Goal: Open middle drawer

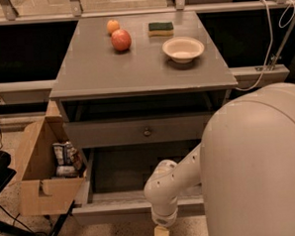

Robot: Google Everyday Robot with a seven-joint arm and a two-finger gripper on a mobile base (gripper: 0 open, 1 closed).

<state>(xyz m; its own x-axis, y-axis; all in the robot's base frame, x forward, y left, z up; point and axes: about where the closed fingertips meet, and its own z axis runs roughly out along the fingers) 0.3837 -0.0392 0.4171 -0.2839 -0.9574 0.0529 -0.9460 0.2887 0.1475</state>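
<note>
Grey flat-topped cabinet [135, 73] fills our view; its middle drawer [113, 133], a shallow grey front with a round knob, sits at centre. At six o'clock, below the lowest front [112, 210], hangs the tan-tipped gripper [161, 235]; we cannot tell its spread.

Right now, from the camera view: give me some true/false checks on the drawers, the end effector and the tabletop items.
1. The bowl sits on the tabletop, right of the apple. True.
2. The end effector is at the middle drawer's knob. False: it hangs low, near the floor, in front of the lowest drawer.
3. The lowest drawer stands open. True.
4. The cardboard box is on the tabletop. False: it is beside the cabinet, on the left of the picture.
5. The sponge lies in the bowl. False: it lies apart, behind the bowl.
</note>
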